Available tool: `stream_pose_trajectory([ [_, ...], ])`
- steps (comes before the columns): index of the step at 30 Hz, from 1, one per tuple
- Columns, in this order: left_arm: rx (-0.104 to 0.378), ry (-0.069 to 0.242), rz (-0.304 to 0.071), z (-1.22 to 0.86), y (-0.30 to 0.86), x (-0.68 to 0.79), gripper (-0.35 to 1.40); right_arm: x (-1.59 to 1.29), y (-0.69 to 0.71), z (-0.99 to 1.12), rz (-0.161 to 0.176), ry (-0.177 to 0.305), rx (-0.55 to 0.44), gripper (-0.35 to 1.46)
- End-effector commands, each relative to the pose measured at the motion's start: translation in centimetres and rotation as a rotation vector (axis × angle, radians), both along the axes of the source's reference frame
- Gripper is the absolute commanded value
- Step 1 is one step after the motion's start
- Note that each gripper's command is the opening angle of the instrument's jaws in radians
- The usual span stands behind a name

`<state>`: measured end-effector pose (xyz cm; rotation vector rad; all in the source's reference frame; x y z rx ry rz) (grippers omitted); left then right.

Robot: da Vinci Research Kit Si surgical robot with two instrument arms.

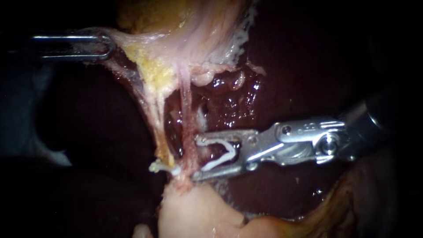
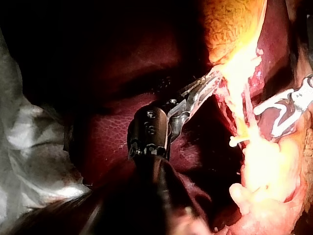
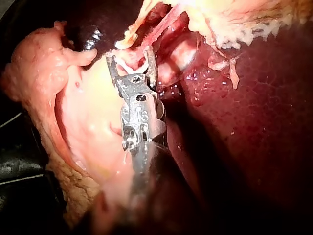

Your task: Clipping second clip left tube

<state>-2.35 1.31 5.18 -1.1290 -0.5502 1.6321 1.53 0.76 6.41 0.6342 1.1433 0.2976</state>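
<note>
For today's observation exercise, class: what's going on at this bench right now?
My left instrument grips a fold of the gallbladder and holds it taut. My right instrument carries an open white clip and has reached a thin pink tube; that clip is not yet squeezed closed. Another small clip already sits just beside, low on the strands. The dark liver lies behind.

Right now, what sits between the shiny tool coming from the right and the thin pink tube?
A white clip, spread open in the right instrument's end effector, fills that stretch, its open end at the tube. The endoscope view shows it.
</note>
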Motion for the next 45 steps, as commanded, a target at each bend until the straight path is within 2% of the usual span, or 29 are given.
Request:
stream_pose_trajectory([
  [1,0.000,0.000,0.000,0.00,0.00,0.00,-0.35,0.01,0.00,0.00,0.004,0.001,0.011,0.50],
  [8,-0.001,0.002,-0.003,0.00,0.00,-0.02,-0.35,0.14,0.00,0.10,0.006,-0.002,0.034,0.50],
  [17,-0.001,0.003,-0.003,0.00,-0.01,-0.02,-0.35,0.18,-0.01,0.15,-0.010,0.008,0.037,0.50],
  [26,-0.001,0.003,-0.003,0.00,-0.01,-0.02,-0.35,0.11,-0.02,0.08,-0.015,0.012,0.040,0.50],
  [34,-0.001,0.003,-0.003,0.00,-0.01,-0.02,-0.35,-0.01,-0.03,-0.07,-0.020,0.023,0.046,0.49],
  [40,-0.001,0.003,-0.004,0.01,-0.01,-0.02,-0.35,0.05,-0.11,-0.17,-0.042,0.059,0.053,0.49],
  [45,-0.002,0.003,-0.004,0.01,-0.01,-0.02,-0.35,0.19,-0.11,-0.14,-0.032,0.055,0.061,0.49],
])
